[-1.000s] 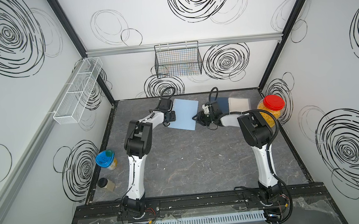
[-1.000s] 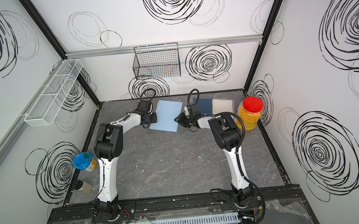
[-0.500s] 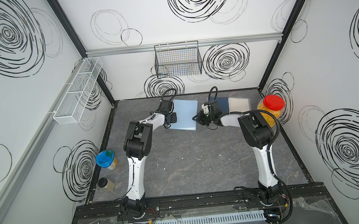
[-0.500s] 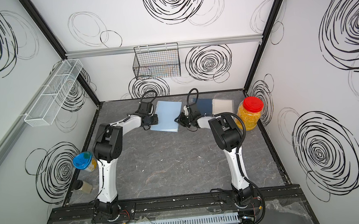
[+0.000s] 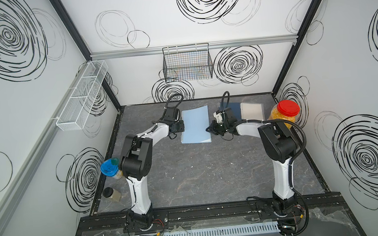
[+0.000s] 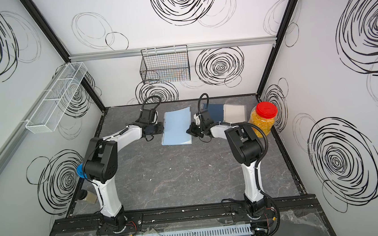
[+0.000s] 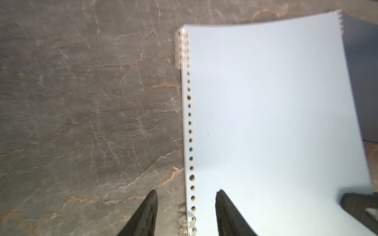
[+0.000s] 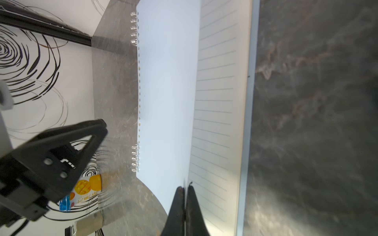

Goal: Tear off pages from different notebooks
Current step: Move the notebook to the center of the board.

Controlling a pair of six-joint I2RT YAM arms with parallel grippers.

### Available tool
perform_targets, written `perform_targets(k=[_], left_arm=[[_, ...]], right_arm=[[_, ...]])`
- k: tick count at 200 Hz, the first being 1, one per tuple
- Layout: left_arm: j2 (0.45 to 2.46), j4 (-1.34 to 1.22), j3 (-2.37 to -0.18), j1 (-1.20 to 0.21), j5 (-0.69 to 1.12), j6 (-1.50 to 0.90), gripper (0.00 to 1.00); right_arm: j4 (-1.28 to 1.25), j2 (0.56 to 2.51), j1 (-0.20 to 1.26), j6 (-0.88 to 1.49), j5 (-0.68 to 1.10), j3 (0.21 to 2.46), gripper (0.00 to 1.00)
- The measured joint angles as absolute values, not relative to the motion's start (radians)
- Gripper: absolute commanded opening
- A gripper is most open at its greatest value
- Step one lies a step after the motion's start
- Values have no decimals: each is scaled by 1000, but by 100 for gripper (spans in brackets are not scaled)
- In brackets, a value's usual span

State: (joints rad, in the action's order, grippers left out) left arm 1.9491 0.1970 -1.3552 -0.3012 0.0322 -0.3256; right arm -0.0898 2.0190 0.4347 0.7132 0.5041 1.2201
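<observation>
On the far side of the table (image 5: 199, 169), the cover (image 8: 167, 92) of the light blue notebook (image 5: 196, 127) is now lifting off its lined page (image 8: 216, 102). The right gripper (image 8: 185, 190) has just pinched shut on the cover's free edge. The left gripper (image 7: 186, 194) is straddling the spiral binding (image 7: 181, 49), jaws half apart.

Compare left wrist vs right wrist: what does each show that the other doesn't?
Left wrist only: how the left tool stands, with its fingers apart on either side of the punched edge of the light blue cover. It also shows a sliver of the navy notebook beyond.
Right wrist only: the right tool shut on the cover's free edge, holding it raised above the lined page. Wall swirls and an orange-labelled jar also show.
Both: the cover, its clear spiral rings, the marbled table, and the opposite arm's tool.
</observation>
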Motion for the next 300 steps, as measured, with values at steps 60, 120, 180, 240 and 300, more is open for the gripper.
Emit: perform_targets(k=[60, 120, 180, 240, 300], left_arm=[[1793, 96, -1180, -339, 84, -337, 51], [1792, 78, -1095, -401, 165, -336, 48], [1800, 102, -1070, -405, 152, -333, 47], [1835, 105, -1019, -408, 160, -333, 46], [1855, 80, -1020, -452, 209, -341, 45]], right_arm=[[-37, 1742, 466, 695, 514, 845, 7], [-42, 1683, 482, 717, 529, 798, 41], [-82, 1701, 482, 723, 553, 852, 53], [-94, 1709, 476, 728, 562, 858, 57], [-106, 1708, 465, 723, 585, 873, 58]])
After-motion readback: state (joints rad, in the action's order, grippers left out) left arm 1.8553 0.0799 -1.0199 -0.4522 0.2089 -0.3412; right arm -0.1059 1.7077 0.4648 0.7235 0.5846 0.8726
